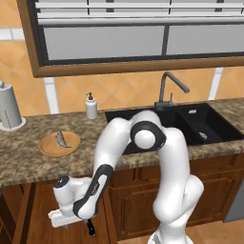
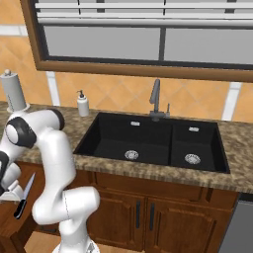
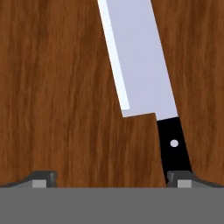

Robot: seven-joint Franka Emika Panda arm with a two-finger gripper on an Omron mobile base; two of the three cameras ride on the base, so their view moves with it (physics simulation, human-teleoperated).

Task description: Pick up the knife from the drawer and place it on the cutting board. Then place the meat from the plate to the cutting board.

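Kitchen: black sink (image 2: pixel 148 141), faucet (image 2: pixel 155 101), granite counter (image 2: pixel 237 148), wood cabinets (image 2: pixel 148 215).

The white arm rises from its base, bends at a dark-jointed elbow held high, then folds forward and steeply down to its left, so the forearm slopes low with the hand at the bottom. The wrist is turned so the hand points almost straight down. The gripper (image 3: pixel 112 178) has its 2 jaws spread wide, nothing clamped between them. In the hand view the 2 fingertips (image 3: pixel 43 178) stand far apart at the lower edge, 1 at each side. In the left base view the gripper (image 1: pixel 78 220) hangs below the white wrist block.
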